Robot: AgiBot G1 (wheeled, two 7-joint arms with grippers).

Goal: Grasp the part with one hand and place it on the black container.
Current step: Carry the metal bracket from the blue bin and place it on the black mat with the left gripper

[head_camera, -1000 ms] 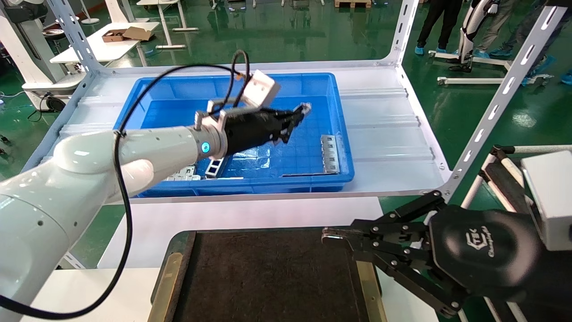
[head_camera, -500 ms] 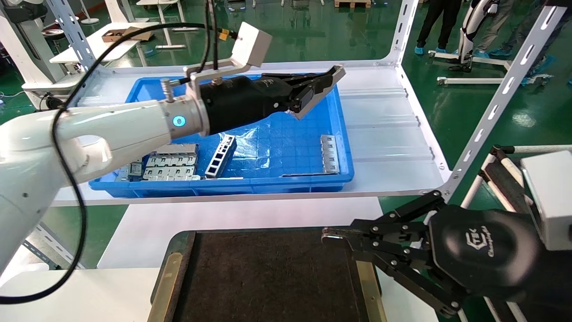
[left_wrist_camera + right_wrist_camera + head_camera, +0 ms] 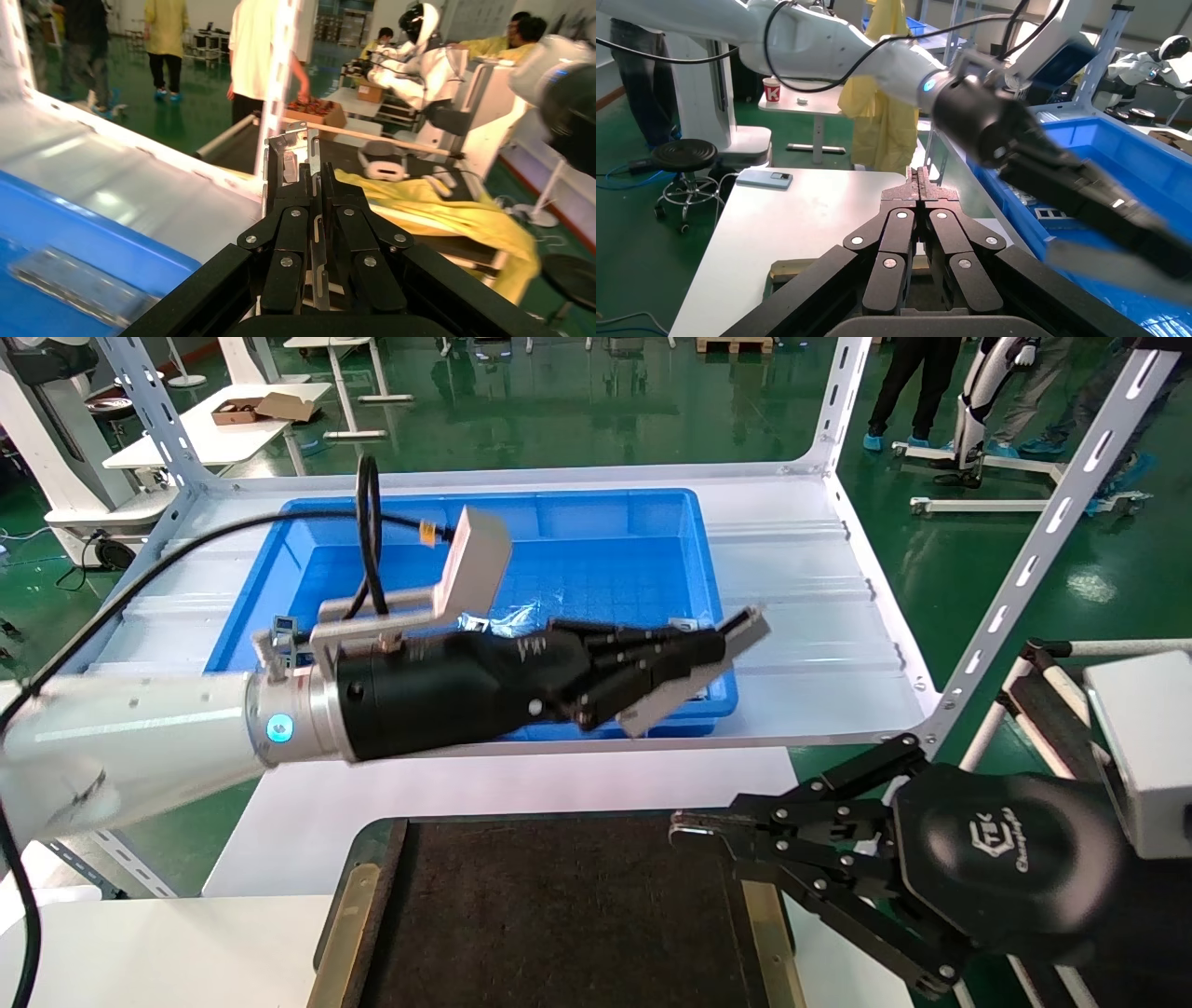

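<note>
My left gripper is shut on the part, a narrow grey metal bar that sticks out slantwise on both sides of the fingertips. It hangs in the air over the front right rim of the blue bin. In the left wrist view the part shows as a thin metal edge clamped between the jaws of the left gripper. The black container lies nearer to me, below and in front of the held part. My right gripper is shut and empty at the container's right edge; it also shows shut in the right wrist view.
White perforated shelf posts rise at the right and back. The bin stands on a white shelf. A grey plate in the bin peeks out behind the left gripper. White table surface lies between the bin and the container.
The left arm lifted the part out of the bin, rose high, then swung down and toward me; it now hangs over the bin's front right rim. The right arm has not moved.
</note>
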